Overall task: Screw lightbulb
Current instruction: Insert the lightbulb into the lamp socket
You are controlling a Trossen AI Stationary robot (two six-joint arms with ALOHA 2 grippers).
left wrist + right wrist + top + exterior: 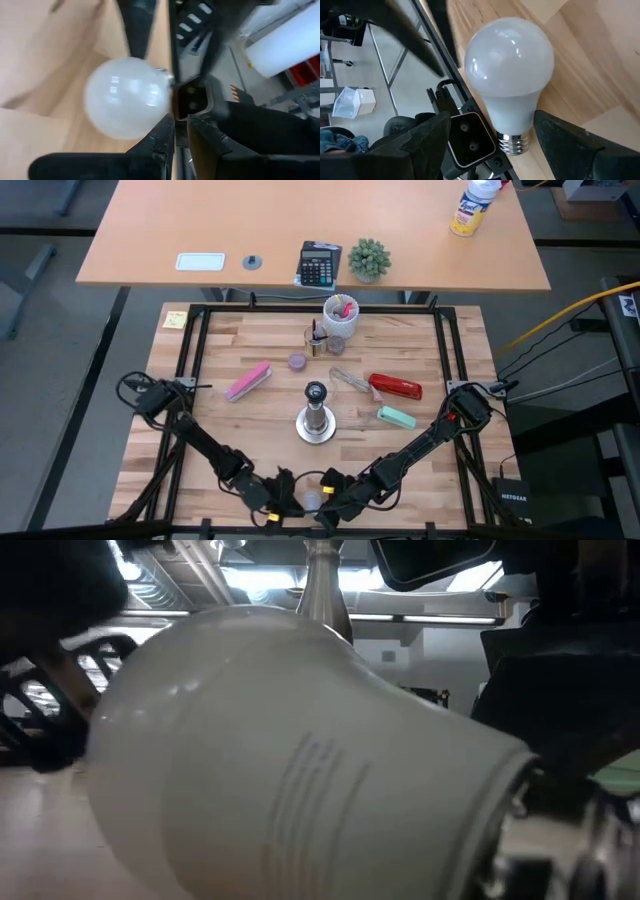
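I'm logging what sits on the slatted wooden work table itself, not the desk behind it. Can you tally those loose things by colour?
White: 2 - frosted round lightbulb, perforated white cup of pens
Pink: 1 - flat pink block
Purple: 1 - small round cap
Red: 1 - stapler
Mint green: 1 - small oblong block
Silver: 1 - metal socket stand with round base
Yellow: 1 - sticky note
Amber: 1 - small jar of pens
Clear: 1 - bar by the stapler
Total: at least 10

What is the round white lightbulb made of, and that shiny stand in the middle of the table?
The white frosted lightbulb looks like matte plastic or frosted glass; soft glints show on its dome, so I cannot tell which. Its ribbed silvery screw base looks metal. The silver socket stand with a round base looks like brushed metal, from its grey sheen.
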